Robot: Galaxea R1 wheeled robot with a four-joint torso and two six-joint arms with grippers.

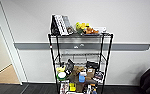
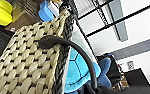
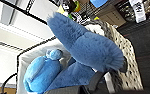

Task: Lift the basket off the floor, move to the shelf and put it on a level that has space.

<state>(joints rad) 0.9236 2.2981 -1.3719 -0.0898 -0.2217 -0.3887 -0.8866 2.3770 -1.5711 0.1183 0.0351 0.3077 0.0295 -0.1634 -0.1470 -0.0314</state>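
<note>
Facing the shelf [image 1: 79, 62], its middle level [image 1: 78, 55] bare. Close by both wrists, the basket [image 2: 23, 62] with blue plush toys [image 3: 86, 47]; pincer grip possibly clenched, cannot tell.

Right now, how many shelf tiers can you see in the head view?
3: top tier with books and plush toys, bare middle tier, crowded lower tier. Anything lower is cut off.

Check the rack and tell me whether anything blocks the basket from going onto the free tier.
Nothing visible lies on the middle level of the shelf; its front is open. Books fill the top; boxes crowd the lower tier. The basket sits close by.
</note>
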